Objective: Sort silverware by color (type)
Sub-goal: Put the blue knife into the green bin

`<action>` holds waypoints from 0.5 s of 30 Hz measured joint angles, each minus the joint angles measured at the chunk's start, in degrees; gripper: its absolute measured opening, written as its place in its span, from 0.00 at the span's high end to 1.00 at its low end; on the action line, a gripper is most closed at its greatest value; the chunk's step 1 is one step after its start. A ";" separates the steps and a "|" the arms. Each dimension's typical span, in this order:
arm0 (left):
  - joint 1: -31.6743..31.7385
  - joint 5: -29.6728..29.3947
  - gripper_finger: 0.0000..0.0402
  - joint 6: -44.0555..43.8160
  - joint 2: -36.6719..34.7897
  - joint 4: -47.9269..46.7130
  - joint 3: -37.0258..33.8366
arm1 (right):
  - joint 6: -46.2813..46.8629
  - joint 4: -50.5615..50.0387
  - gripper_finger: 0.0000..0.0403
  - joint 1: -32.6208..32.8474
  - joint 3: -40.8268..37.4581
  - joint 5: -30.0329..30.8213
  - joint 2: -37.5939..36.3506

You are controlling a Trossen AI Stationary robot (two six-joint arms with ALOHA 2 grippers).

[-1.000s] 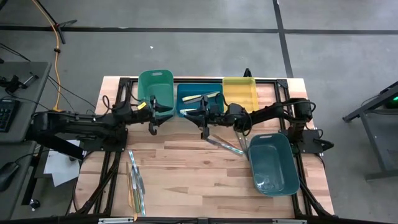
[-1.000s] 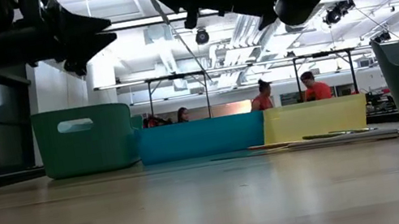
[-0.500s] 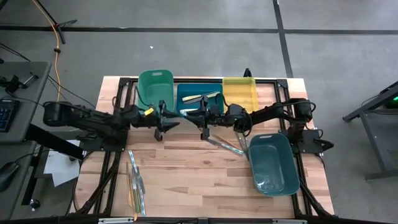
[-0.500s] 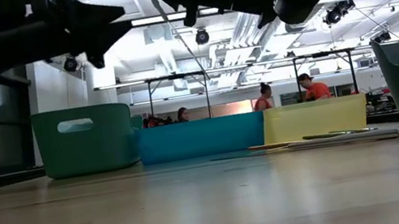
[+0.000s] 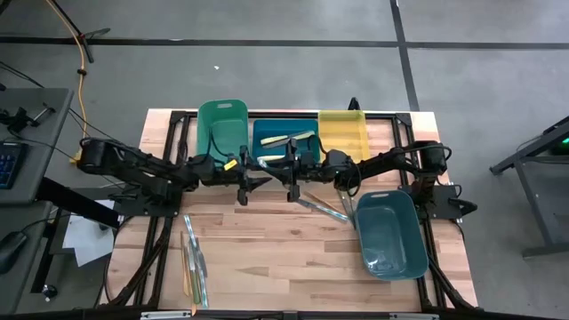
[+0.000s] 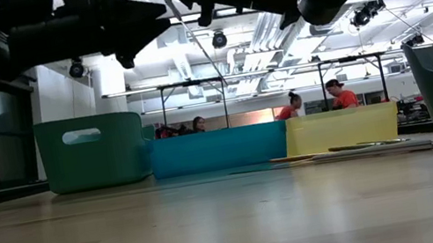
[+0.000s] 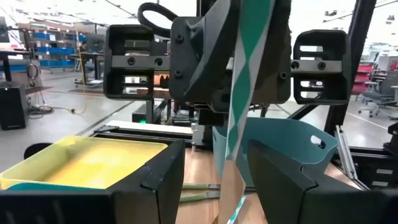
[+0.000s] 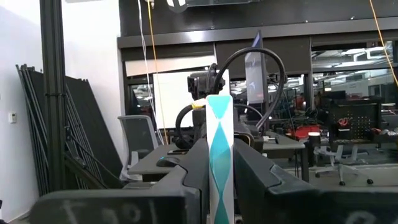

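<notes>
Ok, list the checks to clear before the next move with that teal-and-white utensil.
1. Right gripper shut on the teal-and-white utensil: ok.
2. Left gripper has its jaws open: ok.
3. Utensil lined up with the gap between the left jaws, as seen in the left wrist view: ok.
4. Left jaws around the utensil: ok. The high view shows no clear gap between the two grippers.
5. Green bin has room for it: ok.
</notes>
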 joint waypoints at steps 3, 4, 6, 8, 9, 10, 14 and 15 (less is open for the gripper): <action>-0.35 0.18 0.59 0.00 1.21 -0.07 0.99 | 0.00 0.00 0.89 0.00 0.00 0.00 0.00; -0.50 0.22 0.59 0.02 1.54 -0.04 1.36 | 0.02 0.00 0.89 0.00 0.00 0.00 0.00; -0.75 0.24 0.59 0.06 2.25 -0.05 2.19 | 0.05 0.01 0.89 0.00 0.00 0.00 0.00; -0.77 0.24 0.59 0.43 2.87 -0.10 2.85 | 0.05 -0.05 0.89 0.00 0.00 0.00 0.00; -0.76 0.12 0.59 0.45 2.97 -0.11 2.99 | 0.05 -0.09 0.89 0.00 0.00 0.00 0.00; -0.73 -0.01 0.59 0.47 3.17 -0.02 3.23 | 0.10 -0.24 0.89 0.00 0.00 0.00 0.00; -0.73 -0.17 0.59 1.88 3.40 0.30 3.27 | 0.20 -0.90 0.89 0.00 0.00 0.01 0.02; -0.73 -0.17 0.59 2.31 3.40 0.54 3.29 | 0.21 -0.98 0.89 0.00 0.00 0.00 0.02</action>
